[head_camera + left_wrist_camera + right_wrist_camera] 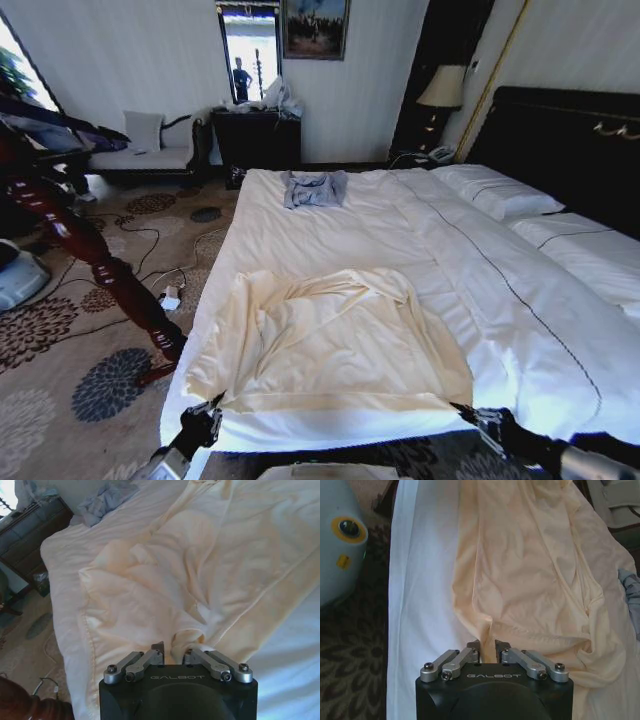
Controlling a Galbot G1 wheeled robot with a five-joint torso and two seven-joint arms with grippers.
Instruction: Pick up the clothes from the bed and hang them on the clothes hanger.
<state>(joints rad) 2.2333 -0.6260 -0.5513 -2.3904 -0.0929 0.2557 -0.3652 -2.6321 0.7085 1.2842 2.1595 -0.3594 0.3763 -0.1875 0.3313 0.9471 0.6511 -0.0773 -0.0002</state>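
I see left gripper pinched on clothes at near bed edge; right gripper likewise clamped on hem. Both housings read GALBOT.

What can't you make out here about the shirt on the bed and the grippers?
- Left wrist view: bunched fabric hides pad contact.
- Head view: bed's near right corner is cut off by the frame.
- Blue-grey garment: too small to tell its kind.
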